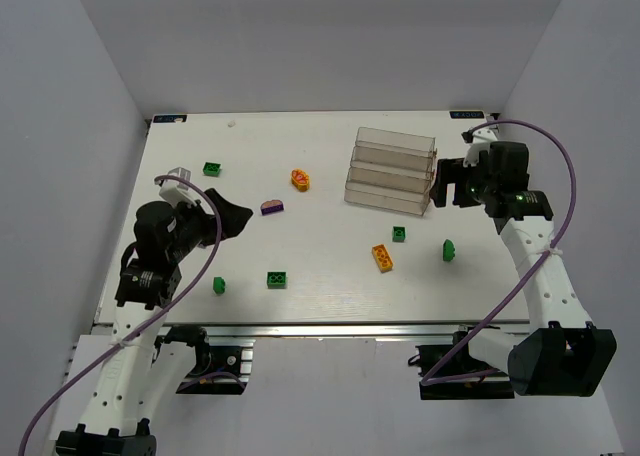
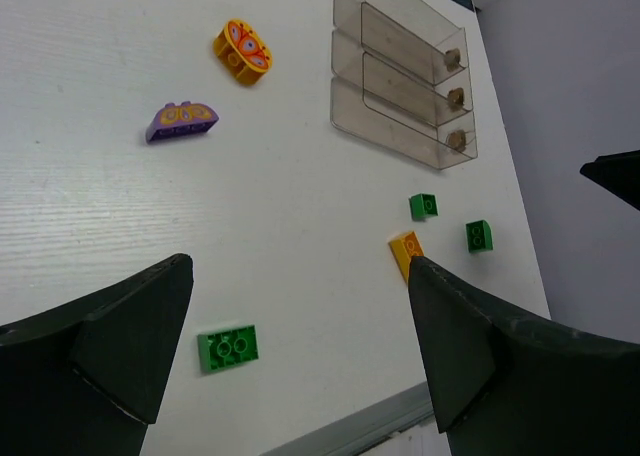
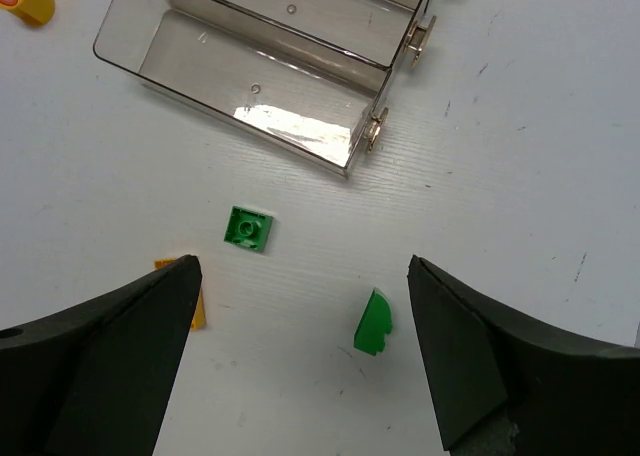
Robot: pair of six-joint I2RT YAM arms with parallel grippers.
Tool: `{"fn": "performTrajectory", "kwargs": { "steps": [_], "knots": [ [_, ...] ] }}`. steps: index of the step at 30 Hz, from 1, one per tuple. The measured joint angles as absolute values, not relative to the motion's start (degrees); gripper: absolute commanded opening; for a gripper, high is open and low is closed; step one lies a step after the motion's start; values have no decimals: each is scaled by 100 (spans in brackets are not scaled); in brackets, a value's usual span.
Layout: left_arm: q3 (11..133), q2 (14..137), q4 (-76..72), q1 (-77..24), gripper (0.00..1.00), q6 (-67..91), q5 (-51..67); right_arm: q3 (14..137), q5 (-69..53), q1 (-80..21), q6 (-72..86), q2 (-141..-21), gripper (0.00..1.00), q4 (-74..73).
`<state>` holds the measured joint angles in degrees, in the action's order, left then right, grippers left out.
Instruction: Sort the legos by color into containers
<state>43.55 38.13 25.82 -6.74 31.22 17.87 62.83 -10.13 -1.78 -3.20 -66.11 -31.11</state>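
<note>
The clear stepped containers (image 1: 392, 169) stand at the back right and look empty; they also show in the left wrist view (image 2: 400, 86) and the right wrist view (image 3: 250, 66). Loose legos lie on the white table: green ones (image 1: 212, 169), (image 1: 277, 279), (image 1: 218, 286), (image 1: 399, 234), (image 1: 449, 249), orange ones (image 1: 301, 180), (image 1: 382, 258), and a purple one (image 1: 271, 207). My left gripper (image 1: 235, 219) is open and empty, above the table left of the purple brick (image 2: 180, 121). My right gripper (image 1: 445, 186) is open and empty, above a curved green brick (image 3: 374, 325) and a square green one (image 3: 249, 228).
White walls enclose the table on three sides. The table's front edge with a metal rail (image 1: 320, 328) runs along the arm bases. The right arm's purple cable (image 1: 560, 176) loops above the table's right edge.
</note>
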Motion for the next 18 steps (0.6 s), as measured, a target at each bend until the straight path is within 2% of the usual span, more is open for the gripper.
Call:
{"fn": "performTrajectory", "kwargs": {
  "steps": [11,13,16,17,18],
  "knots": [
    [4051,3809,2676,-698,98,3354,2010,6184,-1546,-178,-993,-6611,89,-3166],
    [3986,3809,2655,-698,95,3393,2047,6143,-1706,-180,-1369,-6608,89,-3194],
    [3881,3841,2596,-735,64,3448,2132,6042,-1962,-202,-2045,-6608,89,-3393],
    [3837,3861,2571,-742,41,3500,2189,6016,-2064,-209,-2294,-6606,89,-3498],
    [3791,3894,2543,-749,34,3540,2235,6010,-2182,-217,-2510,-6606,89,-3621]
  ]
}}
